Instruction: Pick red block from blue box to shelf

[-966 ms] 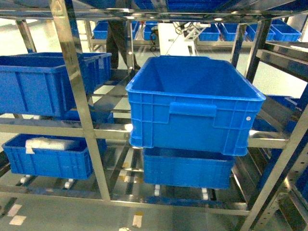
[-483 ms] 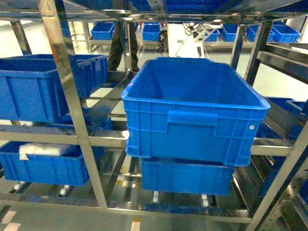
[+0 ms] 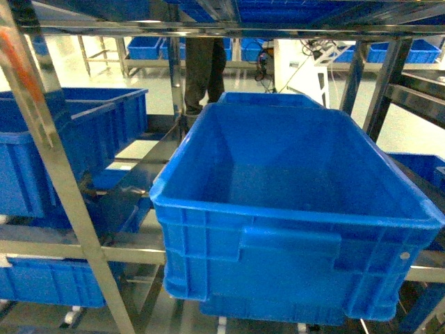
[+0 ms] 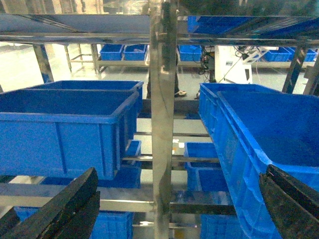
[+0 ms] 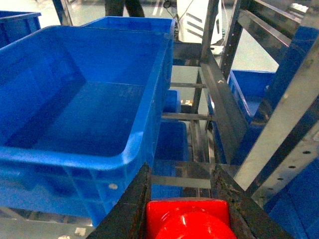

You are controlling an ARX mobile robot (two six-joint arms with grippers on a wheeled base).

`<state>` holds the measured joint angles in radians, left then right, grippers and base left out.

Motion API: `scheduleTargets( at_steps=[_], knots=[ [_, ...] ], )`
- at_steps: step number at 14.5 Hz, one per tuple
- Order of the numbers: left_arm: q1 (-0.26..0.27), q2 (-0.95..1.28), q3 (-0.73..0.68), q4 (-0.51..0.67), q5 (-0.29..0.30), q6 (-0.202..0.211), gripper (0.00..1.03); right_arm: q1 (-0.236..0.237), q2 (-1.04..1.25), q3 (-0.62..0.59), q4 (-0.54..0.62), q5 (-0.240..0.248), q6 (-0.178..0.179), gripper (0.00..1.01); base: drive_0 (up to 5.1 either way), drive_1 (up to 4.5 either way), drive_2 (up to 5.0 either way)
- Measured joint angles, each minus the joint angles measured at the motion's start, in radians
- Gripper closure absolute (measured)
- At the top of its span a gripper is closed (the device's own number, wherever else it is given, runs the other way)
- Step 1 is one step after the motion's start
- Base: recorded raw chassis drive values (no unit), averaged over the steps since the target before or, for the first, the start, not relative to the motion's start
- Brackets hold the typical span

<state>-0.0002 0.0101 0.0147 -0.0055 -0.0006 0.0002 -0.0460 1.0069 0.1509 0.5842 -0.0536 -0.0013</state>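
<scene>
The red block [image 5: 187,219] fills the bottom of the right wrist view, glossy, with its round stud facing the camera. My right gripper [image 5: 180,181] is shut on it, one dark finger against each side. It hangs in front of the shelf [image 5: 219,99], to the right of a big dark blue crate [image 5: 75,99]. My left gripper [image 4: 180,174] stands open with nothing between its fingers, facing a steel upright of the shelf [image 4: 162,99]. The blue box is out of view. The head view shows neither gripper, only the shelf [image 3: 62,174].
A large empty dark blue crate [image 3: 292,209] sits on the middle tier right in front of me. More dark blue crates [image 3: 62,146] stand to the left and on the tier below [image 4: 209,174]. A person's legs [image 3: 203,69] show behind the rack.
The head view has closed in on the shelf. The big dark blue crate now looms larger and lower, and the uprights have spread apart.
</scene>
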Motion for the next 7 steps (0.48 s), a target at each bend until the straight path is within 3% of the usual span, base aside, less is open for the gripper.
scheduleTargets(
  at_steps=[2,7],
  knots=[
    [0.0,0.0,0.0,0.002,0.0,0.0,0.05,0.0,0.0,0.0,0.0,0.0,0.0,0.73,0.1,4.41,-4.3],
    [0.0,0.0,0.0,0.0,0.0,0.0,0.05,0.0,0.005,0.0,-0.002,0.0,0.0,0.73,0.0,0.0,0.0]
  ],
)
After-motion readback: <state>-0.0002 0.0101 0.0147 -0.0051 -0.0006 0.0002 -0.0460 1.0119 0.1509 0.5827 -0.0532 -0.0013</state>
